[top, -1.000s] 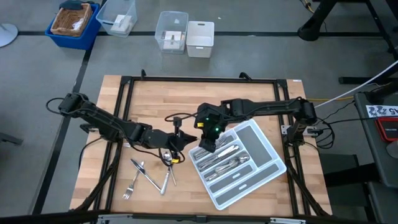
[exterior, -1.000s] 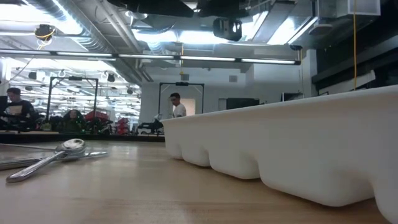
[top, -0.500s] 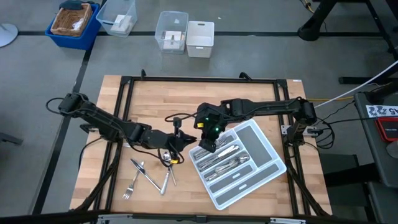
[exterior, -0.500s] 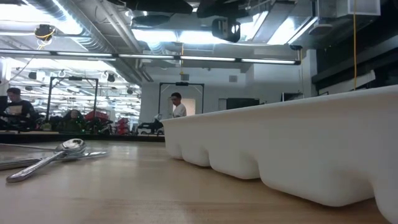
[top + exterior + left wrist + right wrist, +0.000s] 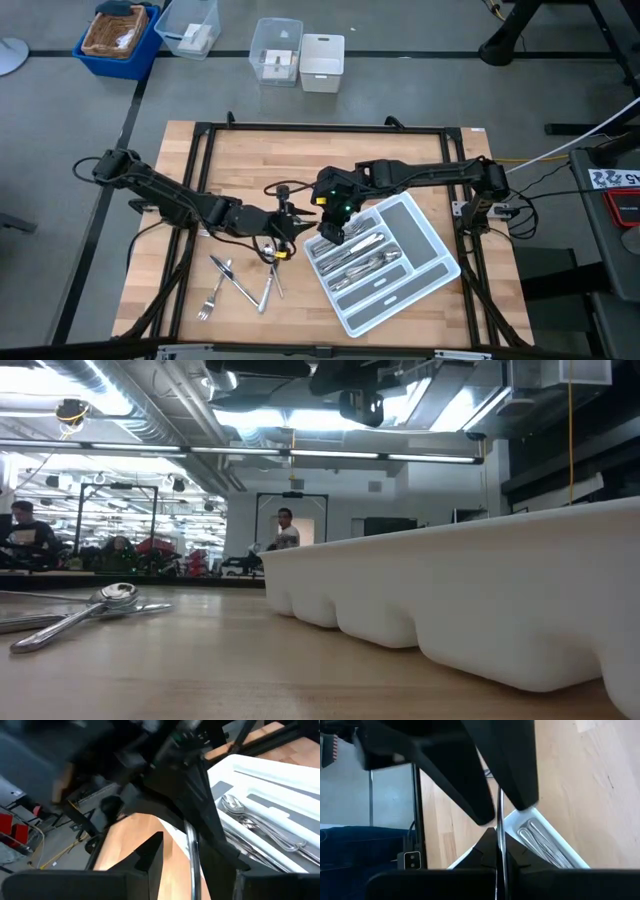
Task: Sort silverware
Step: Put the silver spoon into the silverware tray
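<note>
Two arms: we see both meeting over the bench, just beside the tray, near its corner.
One piece in transit: a slim piece of silverware stands between the two grippers; fork, spoon or knife, we cannot tell.
Right gripper: jaws clenched on that piece's shaft, which we judge puts it in charge of carrying the piece to the tray.
Left gripper: jaws released, fingers standing apart on either side of the shaft with a gap showing; we read this as a handover.
Why pass it: we judge the tray sits on the right arm's side and the loose pile on the left arm's.
Loose pile: four or five pieces crossed on the bench, overlapping, so we cannot fix the count.
In the tray: several pieces, spoons among them, lying lengthwise in the compartments; too tangled to count.
One tray: set at an angle on the bench.
</note>
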Tool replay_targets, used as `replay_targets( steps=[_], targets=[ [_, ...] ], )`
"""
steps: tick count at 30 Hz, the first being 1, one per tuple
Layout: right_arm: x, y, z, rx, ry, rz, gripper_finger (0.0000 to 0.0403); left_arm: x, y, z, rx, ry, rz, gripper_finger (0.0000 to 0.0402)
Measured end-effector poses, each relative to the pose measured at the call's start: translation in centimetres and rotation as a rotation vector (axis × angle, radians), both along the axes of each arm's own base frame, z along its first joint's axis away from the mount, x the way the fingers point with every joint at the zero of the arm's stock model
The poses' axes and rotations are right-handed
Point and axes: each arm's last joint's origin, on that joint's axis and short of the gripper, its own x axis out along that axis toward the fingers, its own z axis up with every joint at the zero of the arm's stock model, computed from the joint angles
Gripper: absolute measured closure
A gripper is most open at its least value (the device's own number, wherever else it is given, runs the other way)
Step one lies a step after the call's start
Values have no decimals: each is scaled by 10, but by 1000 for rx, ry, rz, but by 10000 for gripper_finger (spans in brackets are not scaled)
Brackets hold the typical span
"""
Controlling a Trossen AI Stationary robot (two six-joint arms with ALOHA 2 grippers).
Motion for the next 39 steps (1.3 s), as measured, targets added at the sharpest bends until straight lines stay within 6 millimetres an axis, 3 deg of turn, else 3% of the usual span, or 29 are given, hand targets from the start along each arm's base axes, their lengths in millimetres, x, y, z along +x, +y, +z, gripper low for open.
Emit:
replay_targets(
  steps=[12,16,22,28,33,39],
  targets=[
    [0,0,0,-2,5,-5,403,-28,-11,33,-130,-134,-50,285],
    [0,-1,0,-7,5,-10,403,-44,-19,47,-330,-214,-67,285],
    [0,-1,0,-39,-7,-14,403,-75,-28,65,-762,-277,-82,286],
    [5,-2,4,-45,-71,-19,403,-100,-39,60,-944,-157,-78,305],
    [8,-5,7,-43,-124,-30,403,-109,-48,51,-949,-69,-73,321],
    [11,-17,9,-32,-150,-48,403,-117,-54,50,-956,-97,-24,342]
  ],
)
